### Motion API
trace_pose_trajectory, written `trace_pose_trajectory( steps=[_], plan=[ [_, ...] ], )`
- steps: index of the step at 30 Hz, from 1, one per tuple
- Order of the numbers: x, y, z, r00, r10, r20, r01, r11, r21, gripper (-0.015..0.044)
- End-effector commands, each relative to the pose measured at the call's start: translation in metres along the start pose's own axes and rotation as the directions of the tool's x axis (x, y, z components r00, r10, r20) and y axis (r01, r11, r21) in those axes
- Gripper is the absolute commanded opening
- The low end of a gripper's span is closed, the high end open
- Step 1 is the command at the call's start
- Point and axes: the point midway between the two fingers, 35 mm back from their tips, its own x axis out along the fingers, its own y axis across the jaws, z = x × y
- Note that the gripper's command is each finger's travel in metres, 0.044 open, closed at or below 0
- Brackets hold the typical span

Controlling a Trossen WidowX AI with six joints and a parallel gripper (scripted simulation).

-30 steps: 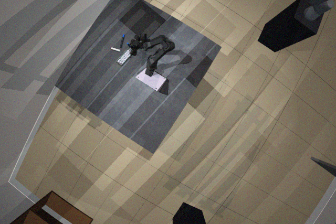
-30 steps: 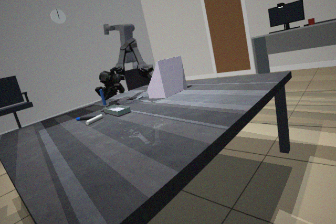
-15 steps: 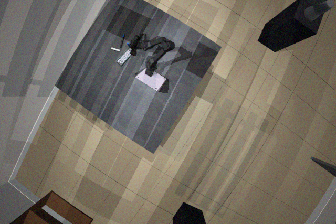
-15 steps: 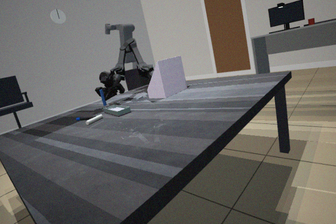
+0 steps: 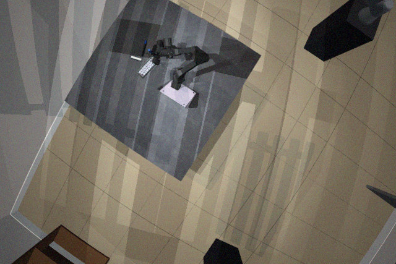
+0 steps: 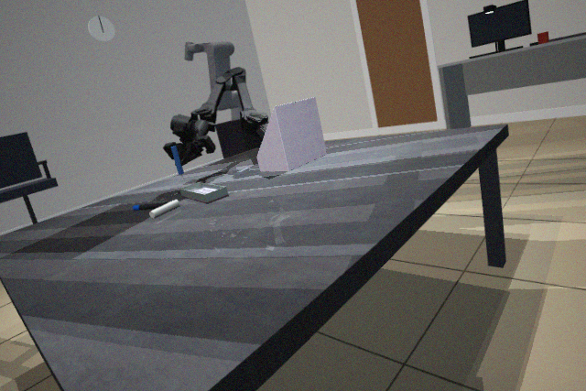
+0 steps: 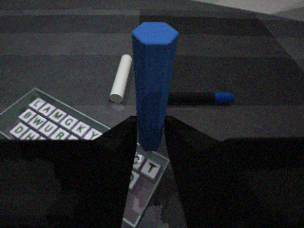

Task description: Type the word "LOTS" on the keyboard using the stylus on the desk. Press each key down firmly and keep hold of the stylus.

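My gripper (image 5: 153, 52) (image 7: 150, 122) is shut on the blue stylus (image 6: 176, 159) (image 7: 154, 71), which stands roughly upright between the fingertips. The keyboard (image 5: 146, 68) (image 6: 208, 194) (image 7: 47, 115) lies on the desk below. In the wrist view the stylus's lower end appears just beyond the T key (image 7: 151, 168), by the keyboard's corner; contact cannot be told. The L key (image 7: 37, 104) shows at the far left corner. The S key is hidden, and a partly covered key below T cannot be read surely.
A white cylinder (image 5: 136, 58) (image 6: 164, 208) (image 7: 121, 78) and a black pen with a blue end (image 5: 144, 47) (image 7: 195, 98) lie on the desk beyond the keyboard. A pale wedge-shaped block (image 5: 179, 94) (image 6: 302, 133) stands by the arm.
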Motion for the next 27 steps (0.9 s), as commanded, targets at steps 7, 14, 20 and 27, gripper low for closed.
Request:
trace_pose_trajectory(
  steps=[7,14,20,27],
  plan=[
    [0.001,0.002,0.001,1.000,0.000,-0.001,0.000,1.000,0.000,0.0012],
    [0.012,0.021,0.009,1.000,0.000,-0.001,0.000,1.000,0.002,0.0000],
    [0.021,0.042,0.017,1.000,-0.003,0.002,0.003,1.000,0.004,0.0000],
    [0.024,0.051,0.019,1.000,-0.006,0.004,0.006,1.000,0.005,0.0000]
  ],
)
